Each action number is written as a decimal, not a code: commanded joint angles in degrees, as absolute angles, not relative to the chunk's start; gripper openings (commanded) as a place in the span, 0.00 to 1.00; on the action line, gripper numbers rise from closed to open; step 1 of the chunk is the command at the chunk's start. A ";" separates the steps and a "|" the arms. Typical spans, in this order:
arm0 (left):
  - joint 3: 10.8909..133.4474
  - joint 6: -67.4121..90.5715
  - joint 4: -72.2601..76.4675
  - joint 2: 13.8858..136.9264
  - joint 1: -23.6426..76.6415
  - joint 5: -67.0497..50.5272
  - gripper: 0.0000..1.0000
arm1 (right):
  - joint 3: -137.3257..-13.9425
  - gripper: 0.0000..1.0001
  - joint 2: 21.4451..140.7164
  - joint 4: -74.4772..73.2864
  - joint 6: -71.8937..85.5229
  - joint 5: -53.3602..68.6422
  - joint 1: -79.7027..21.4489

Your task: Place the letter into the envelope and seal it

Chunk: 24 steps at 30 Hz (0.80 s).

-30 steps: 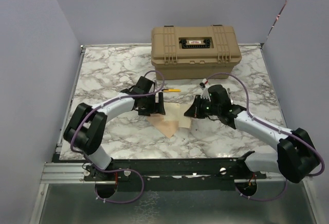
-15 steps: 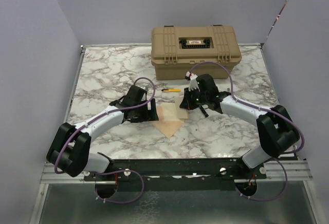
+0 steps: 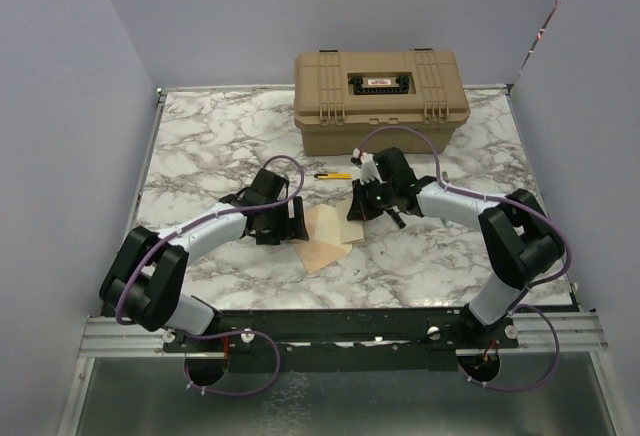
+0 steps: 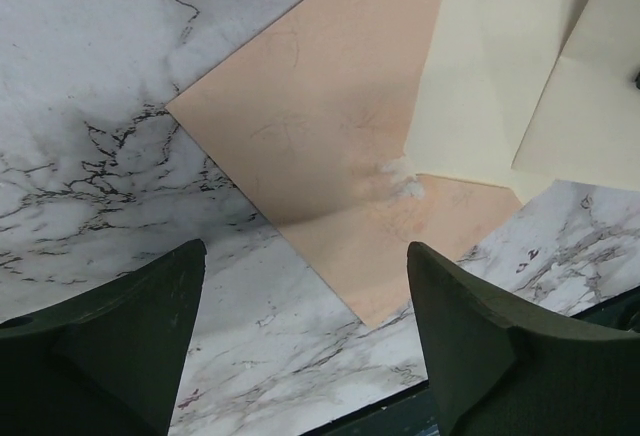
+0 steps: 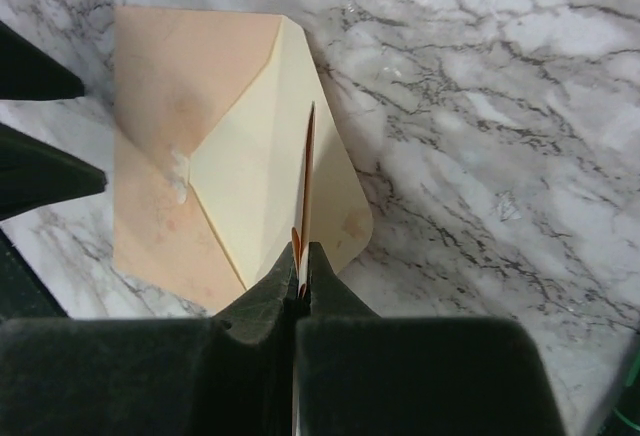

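Right hand [image 5: 300,278] pinches the letter [image 5: 307,166] edge-up above the open-flapped envelope [image 5: 160,136]. Left hand [image 4: 302,256] hangs spread open over it.

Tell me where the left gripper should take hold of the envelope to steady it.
Probably its bare peach-tan corner, come at from the left. The envelope lies flat with that corner between the left gripper's open fingers, clear of the pale yellow flap where the right gripper holds the letter.
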<state>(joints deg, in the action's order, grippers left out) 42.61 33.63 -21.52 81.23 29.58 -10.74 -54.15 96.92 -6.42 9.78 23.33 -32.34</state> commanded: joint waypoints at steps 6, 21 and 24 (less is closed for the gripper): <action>43.77 35.33 -22.07 87.34 29.36 -13.41 0.73 | -50.21 0.01 98.05 -3.90 20.17 30.67 -33.83; 42.63 35.09 -22.04 87.57 29.40 -13.40 0.62 | -54.65 0.01 104.07 -7.73 38.47 28.45 -34.16; 42.63 34.98 -21.86 87.75 29.36 -13.50 0.62 | -56.46 0.01 105.69 -8.77 37.90 28.18 -35.02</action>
